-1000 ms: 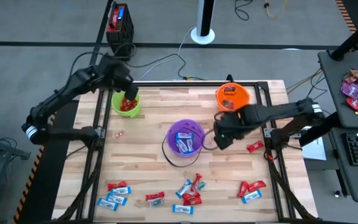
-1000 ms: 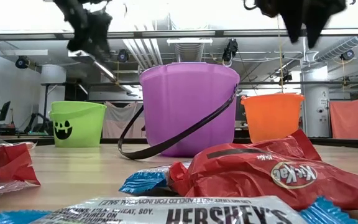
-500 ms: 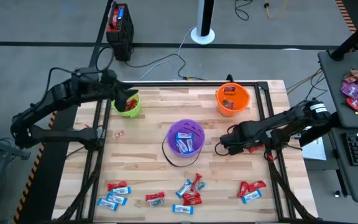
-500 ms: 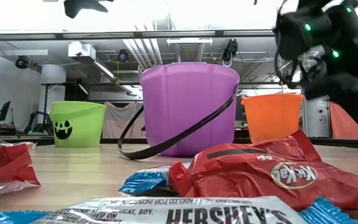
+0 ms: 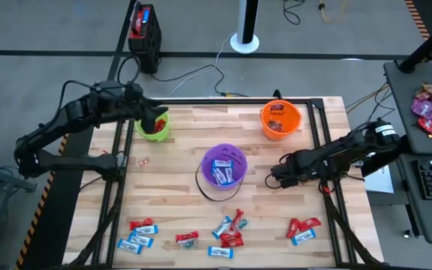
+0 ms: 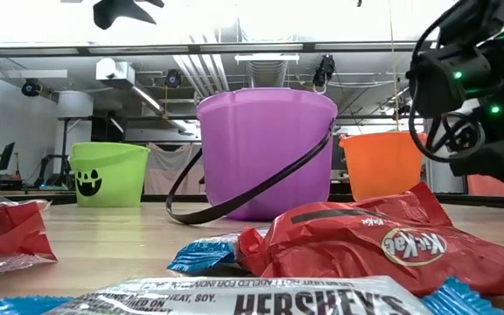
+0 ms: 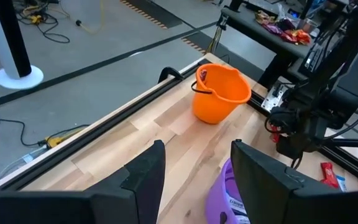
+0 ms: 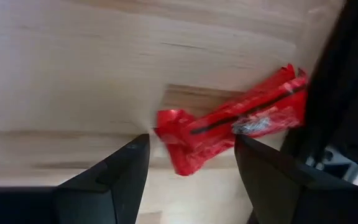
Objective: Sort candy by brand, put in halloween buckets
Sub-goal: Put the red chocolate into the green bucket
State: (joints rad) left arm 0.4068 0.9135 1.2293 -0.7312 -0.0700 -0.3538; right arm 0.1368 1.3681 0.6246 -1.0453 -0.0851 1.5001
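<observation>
Only the right wrist view clearly shows us the red candy (image 8: 229,134) just ahead of the right gripper (image 8: 191,171), jaws spread and empty, near the desk's right edge; its long axis runs across that gap. The left gripper (image 7: 194,171) (jaws also spread) hangs over the green bucket (image 5: 152,126) holding red pieces. The purple bucket (image 5: 223,169) holds blue-and-white ones; the orange bucket (image 5: 280,118) dark ones.

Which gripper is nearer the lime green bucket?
Left. The left gripper hangs open at the lime green bucket's rim; the right gripper is across the table, right of the purple bucket.
</observation>
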